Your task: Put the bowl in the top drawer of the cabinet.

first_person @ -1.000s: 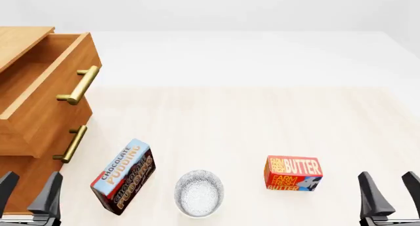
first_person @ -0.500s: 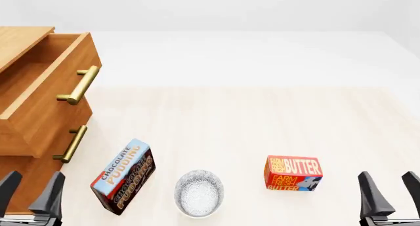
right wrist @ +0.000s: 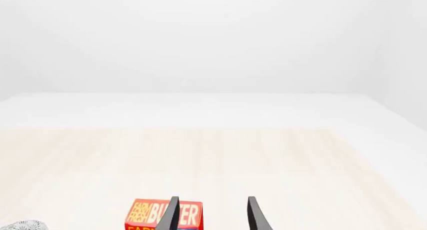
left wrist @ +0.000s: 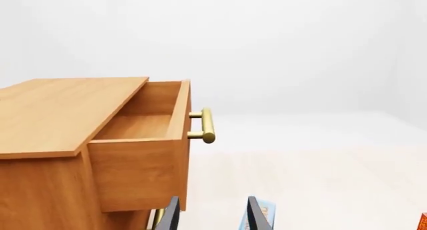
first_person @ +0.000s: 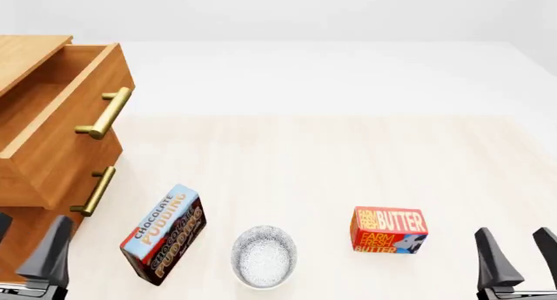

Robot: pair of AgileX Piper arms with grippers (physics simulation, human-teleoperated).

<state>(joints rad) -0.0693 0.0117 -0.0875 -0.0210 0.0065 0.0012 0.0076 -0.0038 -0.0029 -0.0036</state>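
Black fingers are showing at the near edge: the left gripper (first_person: 26, 257) and the right gripper (first_person: 518, 257) are both sitting with jaws spread, gripping nothing. Just ahead, the bowl (first_person: 263, 256) is resting upright on the table (first_person: 331, 163), between the pudding box (first_person: 163, 233) and the butter box (first_person: 389, 230), touching neither. Farther back on the left, the cabinet (first_person: 30, 52) is standing with its top drawer (first_person: 65, 127) pulled out, its brass handle (first_person: 104, 113) catching the light.

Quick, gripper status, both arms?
Left gripper: open, holding nothing.
Right gripper: open, holding nothing.
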